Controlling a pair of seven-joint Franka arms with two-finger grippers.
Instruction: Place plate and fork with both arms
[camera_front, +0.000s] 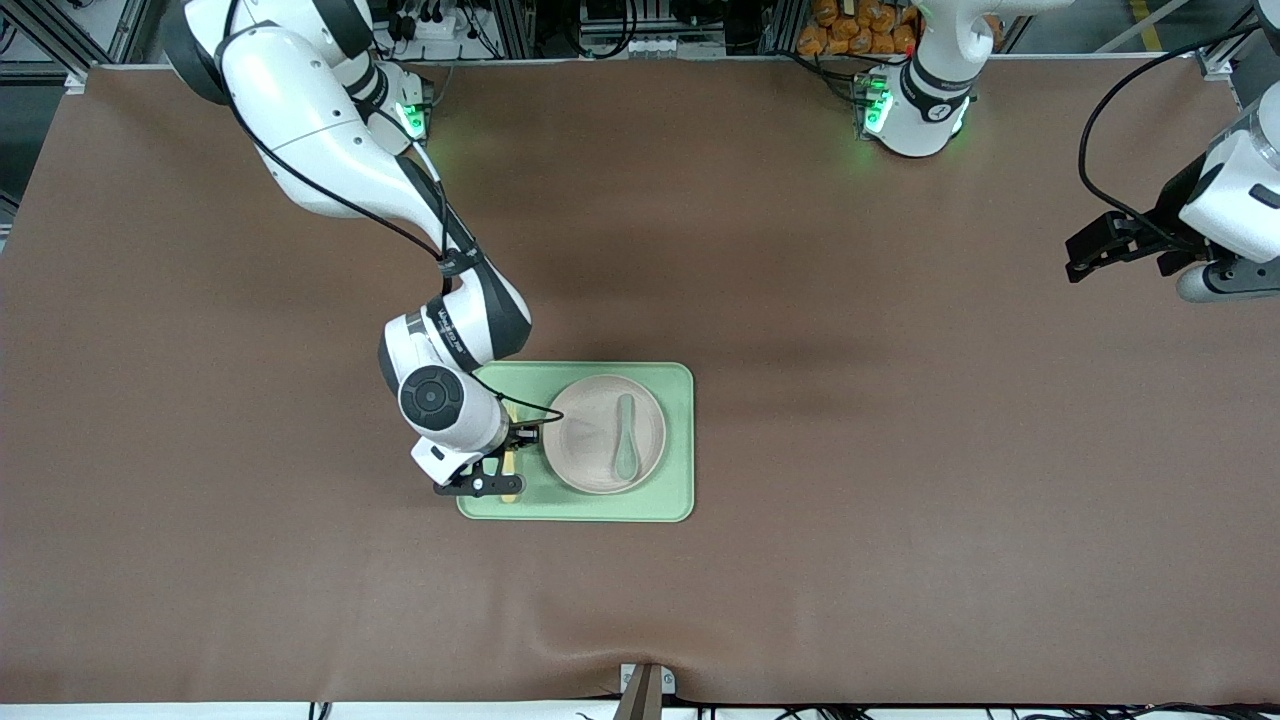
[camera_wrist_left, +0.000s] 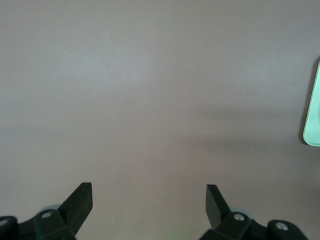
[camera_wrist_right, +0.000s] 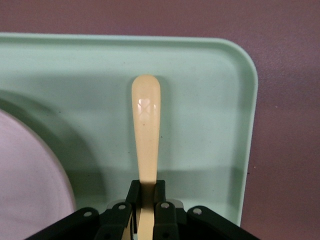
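Plate: the plate (camera_front: 590, 435) is round, shallow and pale beige-pink with a plain rim. It lies flat on the tray, filling about half its width, toward the left arm's end of it. In the right wrist view only a curved slice of it (camera_wrist_right: 30, 185) shows.

Spoon: a grey-green spoon (camera_front: 626, 436) lies in the plate, bowl end nearer the front camera.

Fork: the fork (camera_wrist_right: 146, 132) is pale yellow, smooth plastic, with a rounded handle end and a glossy spot near that end. Its tines are hidden. It lies over the tray's bare strip beside the plate, toward the right arm's end of the tray. In the front view only slivers of it (camera_front: 509, 487) show past the arm.

Tray: the tray (camera_front: 676, 440) is light green, rectangular with rounded corners, near the middle of the bench (camera_front: 900, 450), which has a brown cover.

Right pincer: the right pincer (camera_front: 510, 455) is low over the tray, its jaws narrow and clamped on the fork's shaft; the handle end sticks out past the fingers (camera_wrist_right: 161, 192). Whether the fork touches the tray I cannot tell.

Left pincer: the left pincer (camera_wrist_left: 149, 200) hangs over bare bench at the left arm's end, well apart from the tray, jaws wide with nothing between them. This arm waits.

Tray edge: one corner of it (camera_wrist_left: 314, 115) shows in the left wrist view.
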